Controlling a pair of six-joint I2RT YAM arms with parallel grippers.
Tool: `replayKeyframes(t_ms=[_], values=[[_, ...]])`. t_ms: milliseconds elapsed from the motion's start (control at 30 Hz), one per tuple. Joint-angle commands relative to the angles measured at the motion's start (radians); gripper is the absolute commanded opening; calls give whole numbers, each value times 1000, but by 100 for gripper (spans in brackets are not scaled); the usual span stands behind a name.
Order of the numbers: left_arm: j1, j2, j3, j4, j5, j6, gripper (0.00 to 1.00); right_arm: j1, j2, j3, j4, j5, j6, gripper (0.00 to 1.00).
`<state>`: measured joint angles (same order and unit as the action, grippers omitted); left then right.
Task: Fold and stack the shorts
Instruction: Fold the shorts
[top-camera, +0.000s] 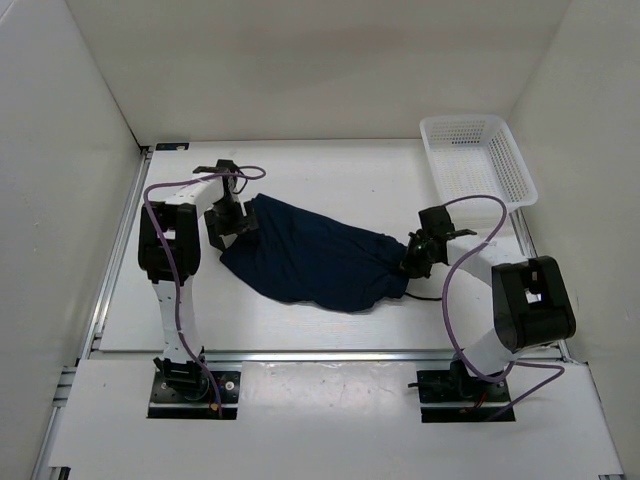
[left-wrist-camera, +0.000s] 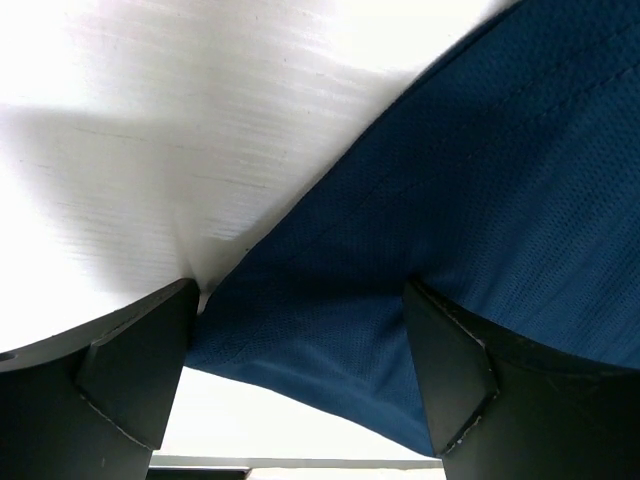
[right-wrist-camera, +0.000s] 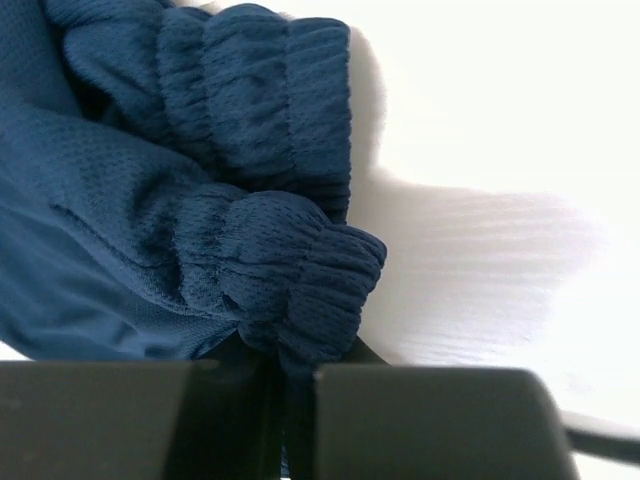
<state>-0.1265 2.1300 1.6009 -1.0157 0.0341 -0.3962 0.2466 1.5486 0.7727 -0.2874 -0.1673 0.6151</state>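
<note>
- The right gripper (top-camera: 415, 256) (right-wrist-camera: 292, 372) is pinched tight on a gathered, elastic edge of the shorts (top-camera: 320, 262) (right-wrist-camera: 150, 200).
- The left gripper (top-camera: 230, 216) (left-wrist-camera: 300, 372) stands wide open, with the opposite edge of the shorts (left-wrist-camera: 480, 200) lying loose between its fingers (left-wrist-camera: 130, 370).
- One pair of shorts spans the two grippers, mid-table (top-camera: 330, 175).
- One white basket (top-camera: 478, 158) sits in the far right corner, well apart.

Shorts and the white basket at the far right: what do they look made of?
The dark navy-blue cloth shorts: soft knit mesh, likely a synthetic sports fabric, matte. Tiny holes show in the weave, and the gathered waistband bunches in ribs. The white rectangular lattice basket: probably moulded plastic. Its walls and floor are a regular grid of small openings; the finish is too small to judge.
</note>
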Motion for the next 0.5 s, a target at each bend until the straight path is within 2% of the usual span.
replayKeyframes(t_ms=[0, 167, 300, 467], values=[[7, -48, -25, 11, 33, 13, 94, 3, 5, 87, -174, 156, -66, 0], [7, -119, -4, -27, 15, 22, 94, 3, -85, 213, -445, 354, -120, 0], [7, -165, 16, -47, 15, 22, 94, 3, -119, 319, -574, 440, -152, 0], [7, -147, 47, -57, 15, 22, 94, 37, -93, 462, -670, 512, -192, 0]])
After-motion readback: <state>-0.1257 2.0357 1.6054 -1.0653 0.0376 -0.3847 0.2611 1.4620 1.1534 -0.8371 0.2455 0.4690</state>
